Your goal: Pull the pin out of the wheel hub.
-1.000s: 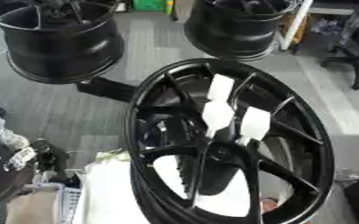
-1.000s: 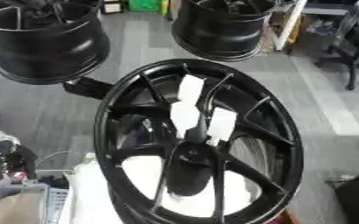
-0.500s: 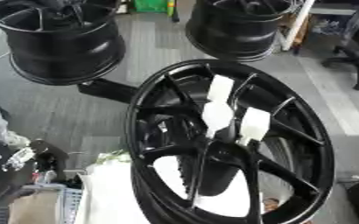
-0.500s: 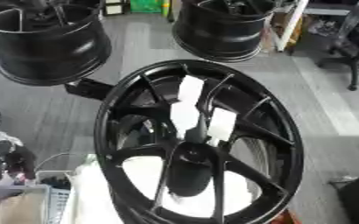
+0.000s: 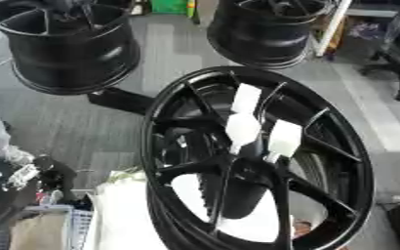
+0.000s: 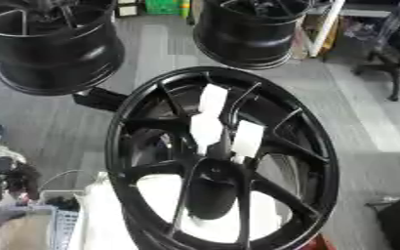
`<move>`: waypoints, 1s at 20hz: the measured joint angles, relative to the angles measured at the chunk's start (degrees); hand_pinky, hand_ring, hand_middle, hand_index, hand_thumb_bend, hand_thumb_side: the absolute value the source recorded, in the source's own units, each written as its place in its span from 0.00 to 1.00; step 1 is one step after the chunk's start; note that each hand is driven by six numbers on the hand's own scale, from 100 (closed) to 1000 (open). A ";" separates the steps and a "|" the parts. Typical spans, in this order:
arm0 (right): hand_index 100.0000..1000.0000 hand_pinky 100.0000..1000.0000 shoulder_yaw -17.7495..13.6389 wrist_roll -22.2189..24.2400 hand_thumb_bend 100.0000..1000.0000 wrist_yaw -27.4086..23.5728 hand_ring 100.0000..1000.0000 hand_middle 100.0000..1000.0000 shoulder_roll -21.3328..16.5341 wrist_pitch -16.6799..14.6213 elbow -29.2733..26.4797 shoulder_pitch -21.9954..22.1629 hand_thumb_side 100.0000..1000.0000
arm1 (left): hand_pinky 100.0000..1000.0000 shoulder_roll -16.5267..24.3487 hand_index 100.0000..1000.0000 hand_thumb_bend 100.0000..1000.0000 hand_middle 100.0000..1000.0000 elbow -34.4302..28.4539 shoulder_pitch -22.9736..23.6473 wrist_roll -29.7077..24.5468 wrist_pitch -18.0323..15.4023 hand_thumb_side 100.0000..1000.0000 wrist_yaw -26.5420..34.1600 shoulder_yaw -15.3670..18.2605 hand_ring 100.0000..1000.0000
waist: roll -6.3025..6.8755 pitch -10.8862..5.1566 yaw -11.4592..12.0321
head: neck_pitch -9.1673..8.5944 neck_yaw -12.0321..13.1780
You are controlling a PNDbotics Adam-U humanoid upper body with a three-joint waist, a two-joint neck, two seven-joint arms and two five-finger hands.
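Black wheel hub (image 5: 254, 161) stands tilted, three white pins (image 5: 243, 128) near its centre. Left hand visible at lower left; fingers' state can't be told. Step unclear.

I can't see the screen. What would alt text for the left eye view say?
A large black spoked wheel fills the view, three white pieces standing up just above its hub. Two more black wheels are held up above the grey floor behind. A dark robot hand shows at lower left, away from the wheel.
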 measured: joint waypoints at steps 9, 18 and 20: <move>0.89 0.49 1.23 -7.77 0.00 -7.19 0.63 0.68 7.99 -5.86 -11.25 -1.47 0.34 | 0.51 -0.10 0.62 0.00 0.42 0.03 -0.01 0.06 -0.17 1.00 0.17 -0.13 0.42 | 0.92 0.02 0.08 | 0.00 -0.48; 0.87 0.46 6.00 -15.90 0.00 -15.20 0.59 0.62 20.11 -13.97 -23.19 -0.48 0.35 | 0.51 -0.61 0.62 0.00 0.42 0.05 -0.11 0.00 -0.32 1.00 0.25 -0.62 0.42 | 1.58 0.19 0.22 | 0.00 -1.22; 0.86 0.45 6.01 -17.73 0.00 -17.04 0.58 0.61 21.91 -15.81 -23.61 -0.18 0.35 | 0.51 -0.61 0.62 0.00 0.42 0.05 -0.12 -0.01 -0.36 1.00 0.25 -0.67 0.42 | 1.58 0.20 0.22 | 0.00 -1.27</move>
